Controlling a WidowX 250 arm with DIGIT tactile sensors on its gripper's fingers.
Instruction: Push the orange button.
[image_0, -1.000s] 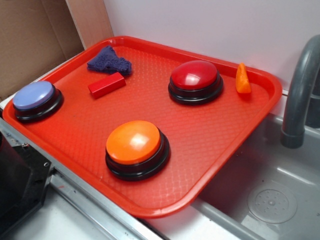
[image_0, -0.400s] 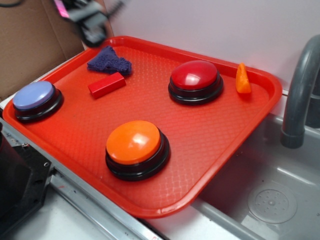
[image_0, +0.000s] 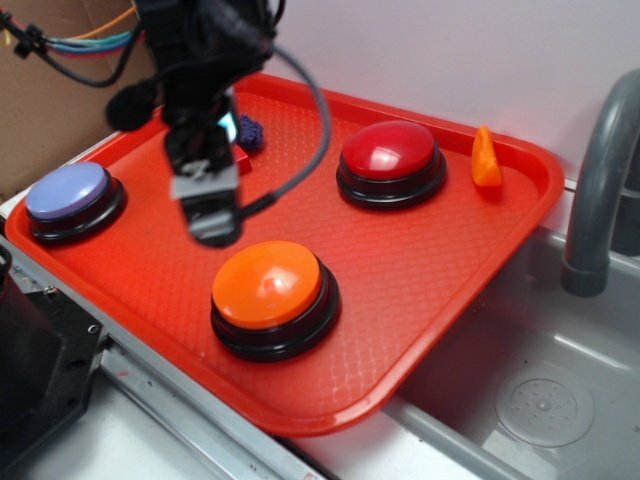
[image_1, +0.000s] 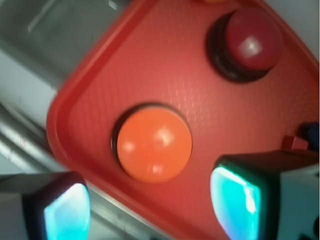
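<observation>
Moved: gripper (image_0: 212, 222) now lower, mid-left of frame.
Claw: we see it open, empty.
Orange button (image_0: 268, 284): rigid, glossy; press crown.

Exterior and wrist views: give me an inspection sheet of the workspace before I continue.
Surface: red tray, beside a grey sink.
Job's things: orange button near tray's front, untouched.
Clutter: red button, blue button, orange wedge, purple cloth and red block, both partly hidden.
Grippers: gripper above tray, beside the orange button, jaws apart.
Cables: black cable, coloured wires.
Surroundings: faucet, cardboard, white wall.
</observation>
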